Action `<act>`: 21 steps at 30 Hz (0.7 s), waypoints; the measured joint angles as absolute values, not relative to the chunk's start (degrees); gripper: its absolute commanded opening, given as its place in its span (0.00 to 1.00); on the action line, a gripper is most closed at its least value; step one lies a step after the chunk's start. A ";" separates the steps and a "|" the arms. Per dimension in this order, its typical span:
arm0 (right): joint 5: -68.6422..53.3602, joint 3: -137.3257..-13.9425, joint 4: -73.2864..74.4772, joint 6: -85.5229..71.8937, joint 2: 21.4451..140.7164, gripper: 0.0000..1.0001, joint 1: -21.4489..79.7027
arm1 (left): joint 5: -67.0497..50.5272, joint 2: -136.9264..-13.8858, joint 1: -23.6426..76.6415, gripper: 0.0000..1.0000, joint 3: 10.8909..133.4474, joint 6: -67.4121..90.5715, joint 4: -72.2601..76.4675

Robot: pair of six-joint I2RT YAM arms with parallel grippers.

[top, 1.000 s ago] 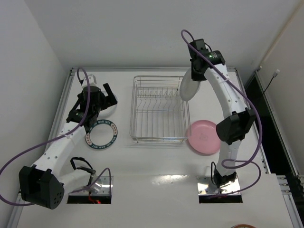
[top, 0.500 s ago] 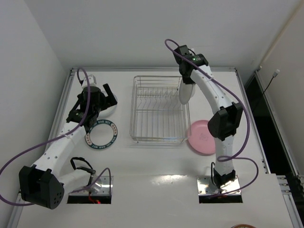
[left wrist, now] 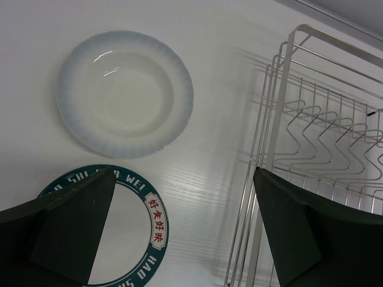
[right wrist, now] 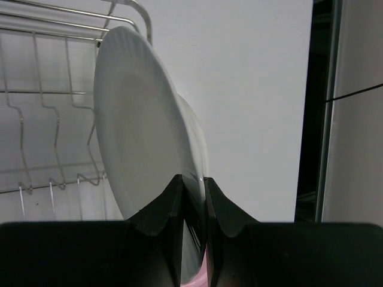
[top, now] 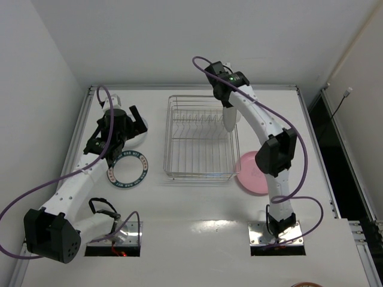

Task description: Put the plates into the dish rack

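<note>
My right gripper (top: pixel 227 106) is shut on the rim of a plain white plate (top: pixel 228 121) and holds it on edge above the right side of the silver wire dish rack (top: pixel 169 139). In the right wrist view the plate (right wrist: pixel 140 128) stands upright between my fingertips (right wrist: pixel 192 179), with rack wires (right wrist: pixel 36 119) to its left. My left gripper (top: pixel 139 119) is open and empty, hovering over a second white plate (left wrist: pixel 125 92) and the blue lettered-rim plate (left wrist: pixel 154 216), which lies left of the rack (top: pixel 127 169). The pink plate (top: pixel 251 176) lies right of the rack, partly behind my right arm.
The rack's back-left corner posts (left wrist: pixel 272 137) stand just right of my left gripper (left wrist: pixel 184 173). The table's raised edges run along the left and back. A dark gap lies beyond the table's right edge (right wrist: pixel 320 119). Cables trail from both arms.
My right arm has swung left with the white plate, from outside the rack's right rear corner to over its right side. The left arm has not moved.
</note>
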State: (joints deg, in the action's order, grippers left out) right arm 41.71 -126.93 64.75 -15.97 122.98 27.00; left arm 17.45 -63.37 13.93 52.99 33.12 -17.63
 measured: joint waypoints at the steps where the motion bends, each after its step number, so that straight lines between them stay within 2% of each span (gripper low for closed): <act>1: 41.74 -127.13 64.69 -16.01 123.20 0.00 27.24 | 17.52 -63.37 13.93 1.00 52.99 33.10 -17.63; 21: 43.13 -129.47 65.28 -16.23 124.66 0.00 27.51 | 18.26 -63.37 13.93 1.00 52.99 33.08 -17.98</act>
